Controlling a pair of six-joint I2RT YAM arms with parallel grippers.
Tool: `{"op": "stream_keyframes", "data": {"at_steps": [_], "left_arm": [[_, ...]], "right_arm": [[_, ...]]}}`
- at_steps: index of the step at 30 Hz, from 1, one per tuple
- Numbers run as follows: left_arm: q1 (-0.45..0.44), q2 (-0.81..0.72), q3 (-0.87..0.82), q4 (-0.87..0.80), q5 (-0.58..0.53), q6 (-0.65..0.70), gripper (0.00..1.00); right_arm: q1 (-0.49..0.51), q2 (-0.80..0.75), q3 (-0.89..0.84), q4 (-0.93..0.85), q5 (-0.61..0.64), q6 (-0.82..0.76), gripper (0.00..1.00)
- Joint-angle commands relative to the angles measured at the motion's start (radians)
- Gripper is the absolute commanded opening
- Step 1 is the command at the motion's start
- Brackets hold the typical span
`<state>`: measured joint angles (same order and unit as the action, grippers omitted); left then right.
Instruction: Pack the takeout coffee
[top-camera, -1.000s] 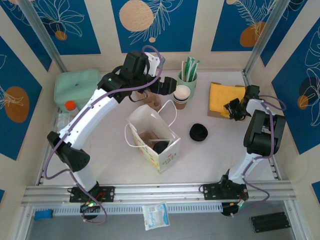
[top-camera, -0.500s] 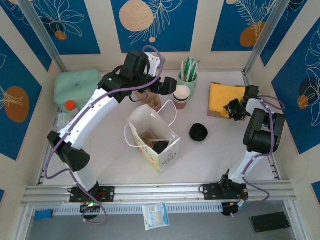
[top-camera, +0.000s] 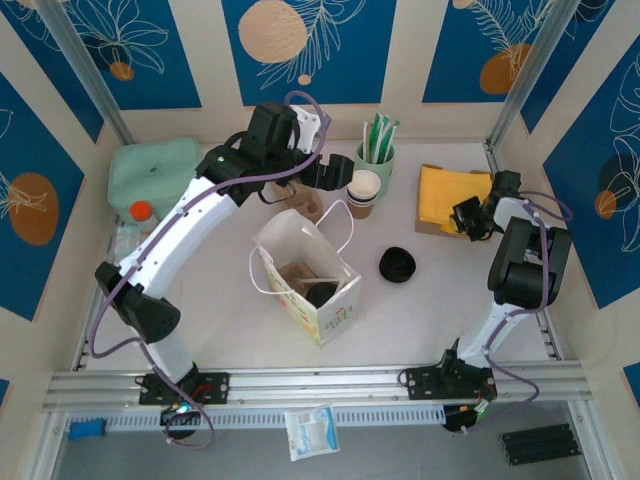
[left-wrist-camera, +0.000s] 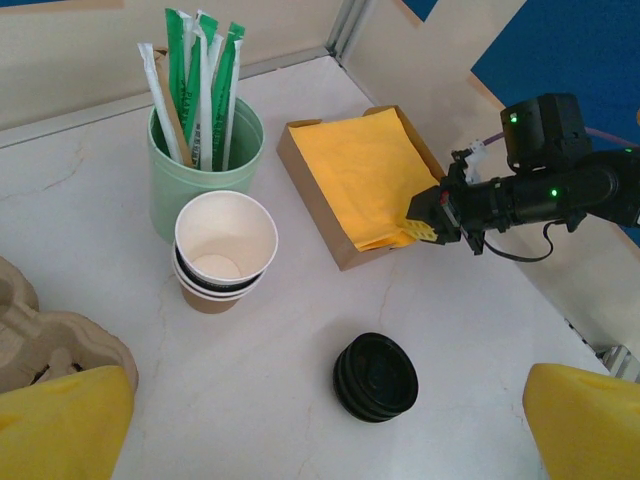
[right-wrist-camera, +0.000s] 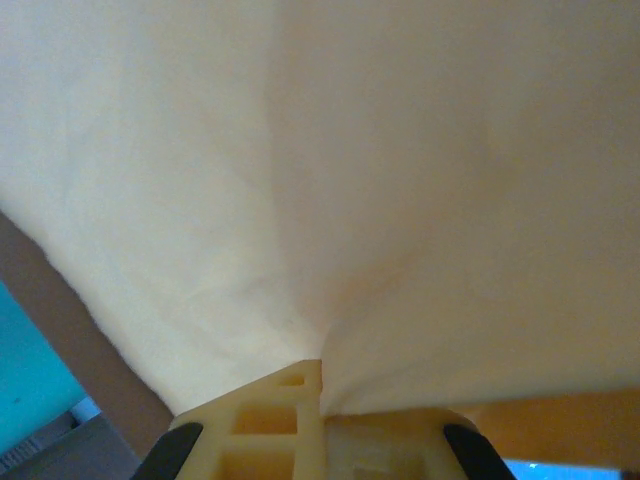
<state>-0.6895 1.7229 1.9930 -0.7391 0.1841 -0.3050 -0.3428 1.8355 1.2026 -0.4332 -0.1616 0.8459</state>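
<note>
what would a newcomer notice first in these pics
The open white paper bag with handles stands mid-table with dark items inside. At the far right, the right tool is pinched shut on the yellow paper napkin in its brown cardboard tray. Next to the tray stands a green cup of wrapped straws.

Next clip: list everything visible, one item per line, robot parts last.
paper bag: one, white, table centre, open.
lidded cup: apparently one, black top, inside bag.
straw holder: one, pale green, far side.
paper cups: one nested stack, white and brown, beside straw holder.
lids: one stack, black, right of bag.
napkins: yellow pile, in brown tray, far right.
cup carrier: one, brown cardboard, behind bag.
bottle: one, orange cap, left edge.
pad: one, pale green, far left.
left gripper: open, near cups.
right gripper: shut, pinching napkins' corner.
</note>
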Motion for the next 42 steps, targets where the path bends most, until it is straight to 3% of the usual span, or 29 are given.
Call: {"op": "stream_keyframes", "data": {"at_steps": [1,26,36,42], "left_arm": [[0.004,0.009,0.03,0.026,0.026,0.008,0.99],[0.007,-0.06,-0.001,0.001,-0.031,-0.007,0.99],[0.009,-0.126,-0.025,-0.012,-0.079,-0.019,1.0],[0.019,-0.15,-0.016,-0.038,-0.126,-0.019,0.99]], "right_arm": [[-0.006,-0.069,0.036,0.01,-0.05,0.017,0.0],[0.09,-0.42,0.226,-0.094,-0.088,0.021,0.0],[0.148,-0.576,0.293,-0.167,-0.201,0.042,0.0],[0.235,-0.631,0.397,-0.225,-0.274,0.036,0.0]]}}
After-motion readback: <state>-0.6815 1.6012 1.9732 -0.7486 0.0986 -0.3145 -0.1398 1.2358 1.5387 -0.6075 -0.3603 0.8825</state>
